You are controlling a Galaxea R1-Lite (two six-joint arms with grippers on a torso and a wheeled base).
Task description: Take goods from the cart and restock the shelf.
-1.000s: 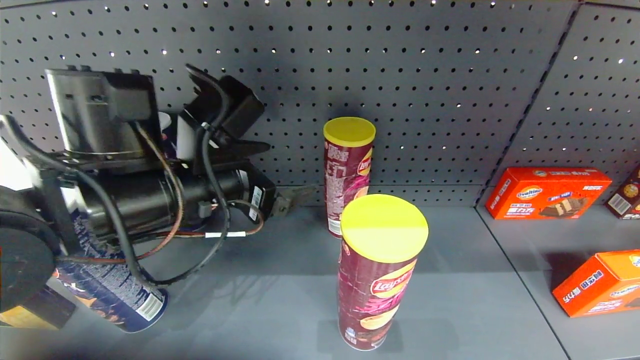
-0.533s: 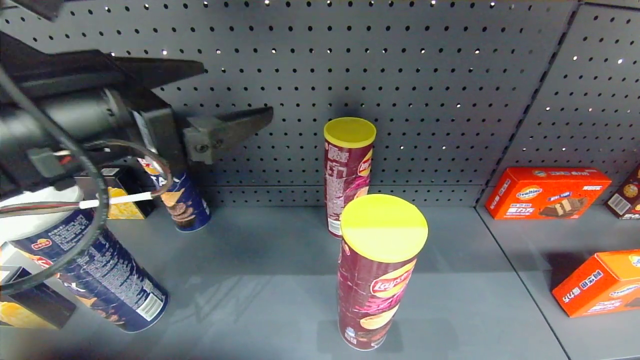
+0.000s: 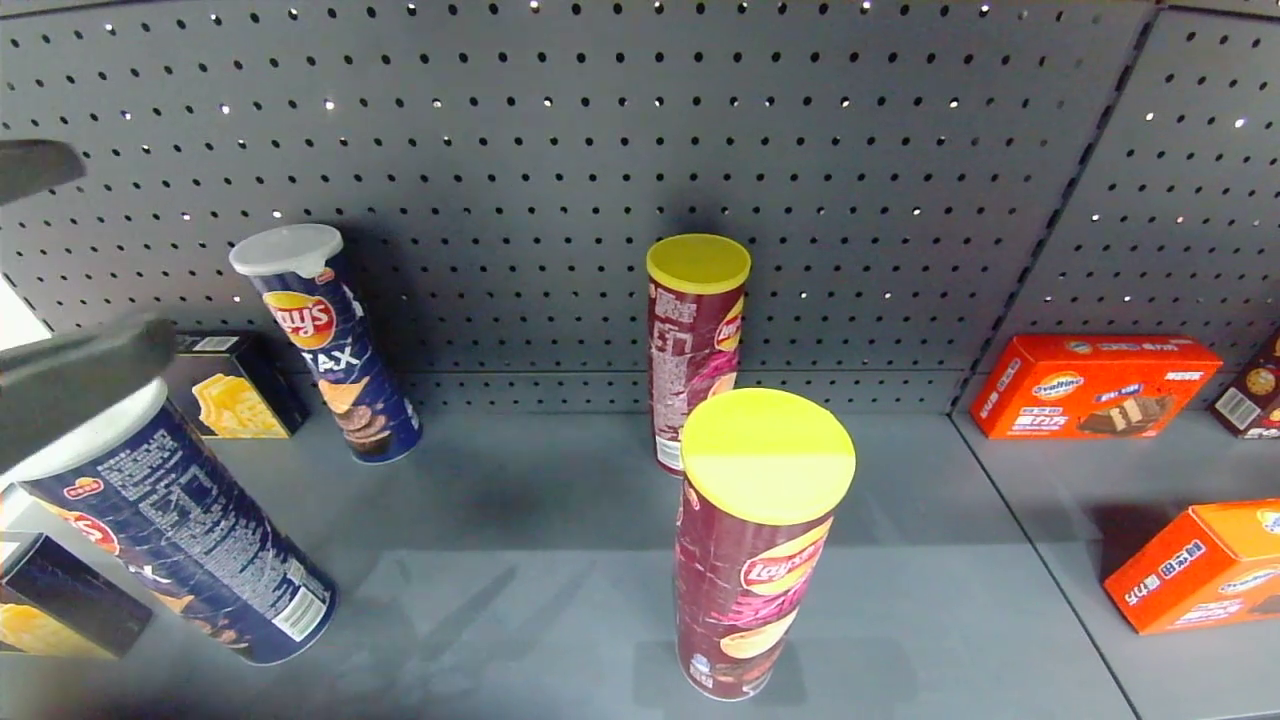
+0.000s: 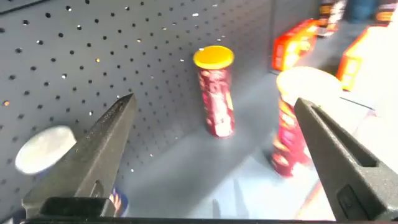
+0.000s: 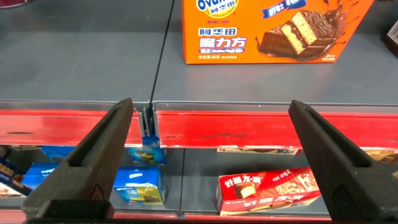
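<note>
Standing upright on the grey shelf (image 3: 560,600), two maroon cans with yellow lids are seen near the middle of the head view. The rear maroon can (image 3: 695,350) is set at twelve o'clock from the front maroon can (image 3: 755,560), close to the pegboard (image 3: 600,130), and a gap is kept between the two. At nine o'clock from the rear maroon can, the rear navy can (image 3: 330,350) is placed near the pegboard, a pale lid on its top. The front navy can (image 3: 180,540) is found at eight o'clock in the view, near the shelf's front edge. A black-and-yellow box (image 3: 235,390) is set just beside the rear navy can, at nine o'clock from it. At three o'clock, past a seam in the shelf, an orange box (image 3: 1090,385) is laid by the back panel, and a second orange box (image 3: 1195,565) at four o'clock, nearer the front.

The left hand (image 4: 214,99) is held with its fingers spread wide and nothing between them; beyond it both maroon cans are seen. The right hand (image 5: 211,104) is likewise spread and grips nothing. It is faced toward a red-edged shelf (image 5: 81,68) on which a large orange carton (image 5: 273,31) is stood. Under the red rail (image 5: 249,127), blue boxes (image 5: 140,190) and a red box (image 5: 267,186) are seen.
</note>
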